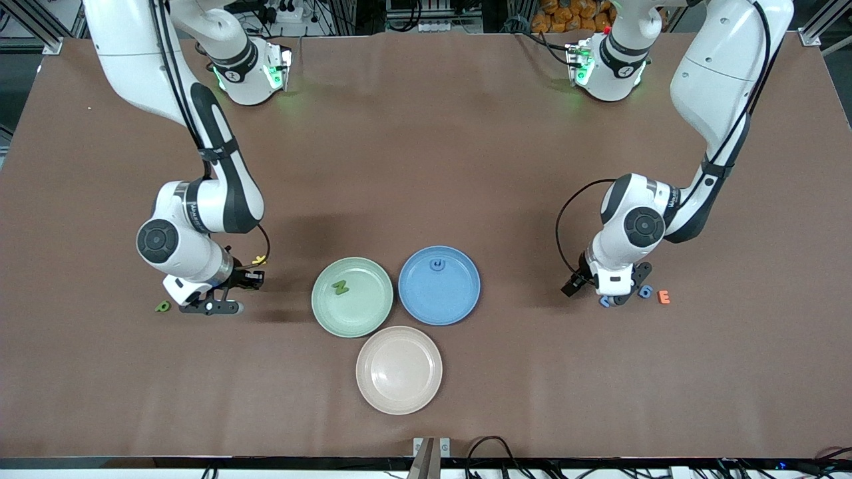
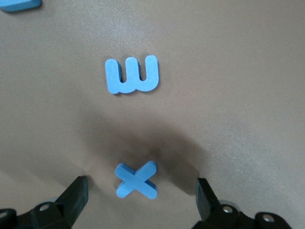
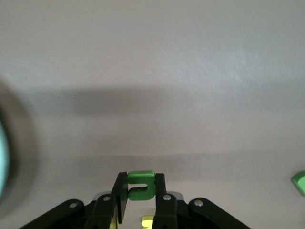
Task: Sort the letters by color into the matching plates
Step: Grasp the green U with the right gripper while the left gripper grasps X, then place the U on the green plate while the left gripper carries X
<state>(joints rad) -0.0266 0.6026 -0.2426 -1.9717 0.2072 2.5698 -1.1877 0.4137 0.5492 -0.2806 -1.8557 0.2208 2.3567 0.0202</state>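
A brown mat is covering the table point(image 1: 426, 166), with both arm bases standing along its twelve o'clock edge.

The right gripper point(image 3: 139, 198) is sitting low over the mat toward the right arm's end, at about nine o'clock from the plates, its fingers point(image 3: 121, 200) pinching a small green letter point(image 3: 140, 185). A green piece point(image 1: 162, 307) is lying on the mat just beside it, and a yellow piece point(image 1: 259, 260) is showing by the wrist.

The left gripper point(image 2: 140, 200) is hovering low toward the left arm's end, at about three o'clock from the plates, its fingers point(image 2: 76, 195) spread wide on either side of a blue X-shaped piece point(image 2: 137, 179). A blue W-shaped piece point(image 2: 131, 75) is lying near the X in the left wrist view. In the front view a blue ring-like piece point(image 1: 645, 291) and an orange E point(image 1: 663, 297) are lying beside that gripper.

Three plates are clustering at the middle, touching or nearly so. The green plate point(image 1: 333, 313) is holding one green letter point(image 1: 341, 287). The blue plate point(image 1: 459, 293), beside it toward the left arm's end, is holding one small blue piece point(image 1: 436, 265). The beige-pink plate point(image 1: 399, 392), at six o'clock from the pair, is holding nothing.
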